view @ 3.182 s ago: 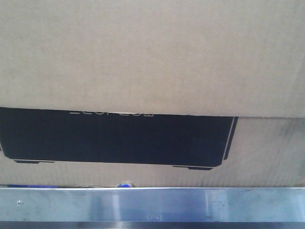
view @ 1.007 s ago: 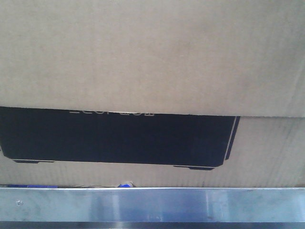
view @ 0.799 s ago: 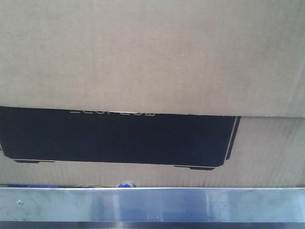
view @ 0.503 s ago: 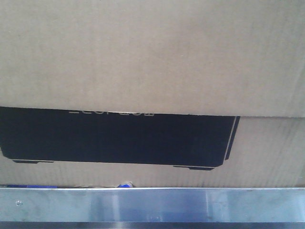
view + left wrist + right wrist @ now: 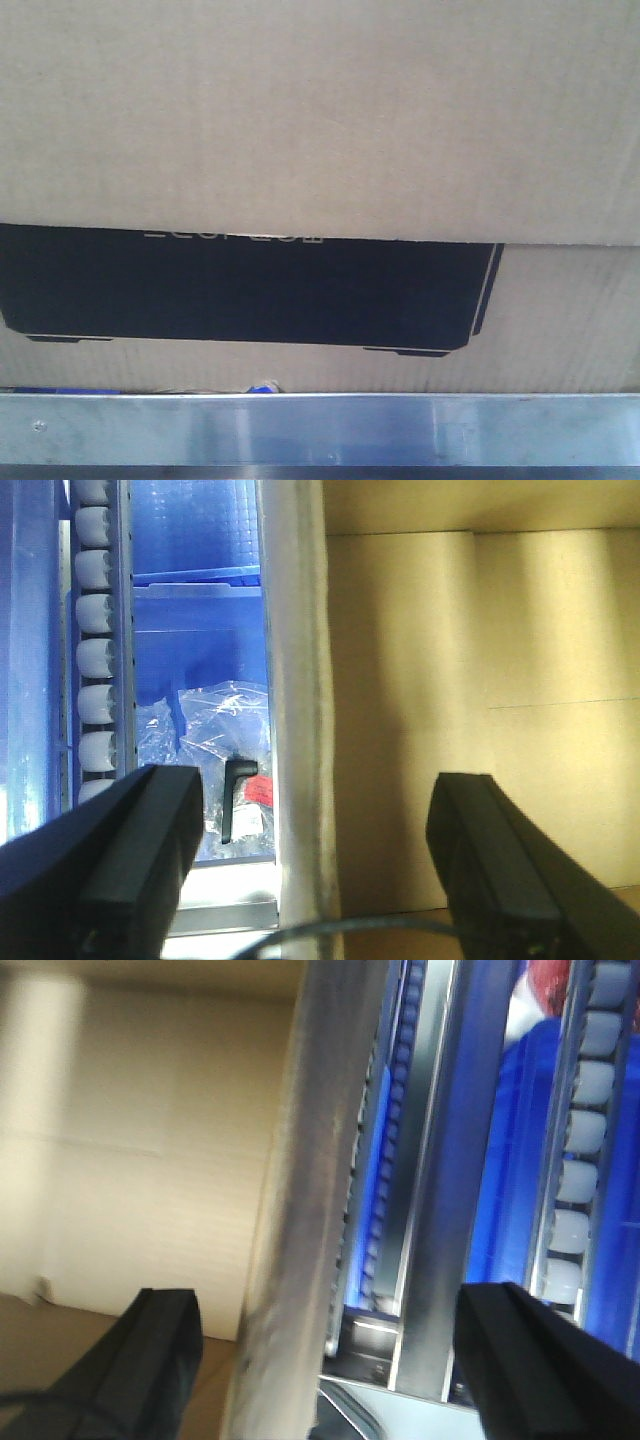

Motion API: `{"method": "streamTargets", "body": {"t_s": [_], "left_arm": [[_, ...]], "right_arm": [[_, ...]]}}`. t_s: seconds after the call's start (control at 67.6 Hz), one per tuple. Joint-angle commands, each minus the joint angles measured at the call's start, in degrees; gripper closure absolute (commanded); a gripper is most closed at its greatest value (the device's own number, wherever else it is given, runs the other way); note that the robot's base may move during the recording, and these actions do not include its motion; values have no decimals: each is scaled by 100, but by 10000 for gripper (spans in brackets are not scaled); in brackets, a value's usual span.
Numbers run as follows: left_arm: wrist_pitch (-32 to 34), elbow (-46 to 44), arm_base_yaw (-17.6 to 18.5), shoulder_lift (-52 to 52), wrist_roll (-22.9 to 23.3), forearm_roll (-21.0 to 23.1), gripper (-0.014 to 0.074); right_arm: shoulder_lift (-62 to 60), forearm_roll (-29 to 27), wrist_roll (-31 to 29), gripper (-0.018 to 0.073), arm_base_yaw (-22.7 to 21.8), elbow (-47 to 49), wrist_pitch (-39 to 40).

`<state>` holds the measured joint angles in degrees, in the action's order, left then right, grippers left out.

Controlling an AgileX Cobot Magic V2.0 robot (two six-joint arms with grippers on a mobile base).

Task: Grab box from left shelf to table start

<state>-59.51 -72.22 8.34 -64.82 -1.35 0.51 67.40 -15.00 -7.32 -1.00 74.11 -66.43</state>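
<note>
Scarcely anything has moved: the large brown cardboard box (image 5: 320, 120) fills the front view above the silvery metal shelf edge (image 5: 320, 428). Left gripper (image 5: 315, 800) and right gripper (image 5: 330, 1305), both spread wide, straddle its side walls.

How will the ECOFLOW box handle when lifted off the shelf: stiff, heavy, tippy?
Probably fairly stiff: the box is corrugated cardboard. Likely bulky, since it overfills the front view. Its thin wall stands between the left hand's open fingers, so it may flex when pinched.
</note>
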Motion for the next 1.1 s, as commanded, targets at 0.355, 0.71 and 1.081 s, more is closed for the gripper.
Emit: {"method": "streamTargets", "body": {"t_s": [0.355,0.71,1.081], "left_arm": [[297,-194,58,93,57,3,215],[398,-194,58,-96,57,3,433],[395,-194,58,-161,34,74,693]], "right_arm": [[353,614,828,-55,493,239,662],[677,582,828,62,493,239,618],[676,582,828,492,493,239,545]]}}
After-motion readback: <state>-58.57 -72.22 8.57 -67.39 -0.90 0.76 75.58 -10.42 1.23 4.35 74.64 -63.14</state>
